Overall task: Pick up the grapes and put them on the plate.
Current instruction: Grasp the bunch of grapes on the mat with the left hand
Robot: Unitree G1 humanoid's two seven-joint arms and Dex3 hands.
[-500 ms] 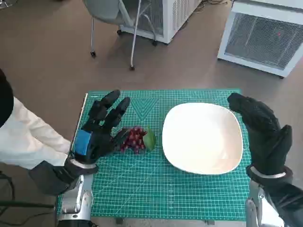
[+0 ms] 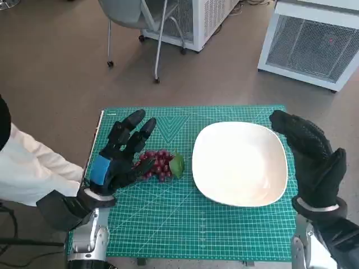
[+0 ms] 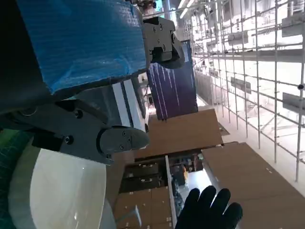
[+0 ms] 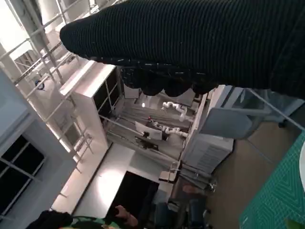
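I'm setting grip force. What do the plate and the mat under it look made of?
Plate: white and glossy with soft highlights, likely ceramic or melamine; the look can't settle which. Mat: matte green sheet with a printed grid, probably a rubbery vinyl cutting mat.

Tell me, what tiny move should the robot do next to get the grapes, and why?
Probably move the left hand down toward the grapes. Its fingers are spread well above the bunch, which lies on the green mat, not on the plate. The right hand is open beyond the plate.
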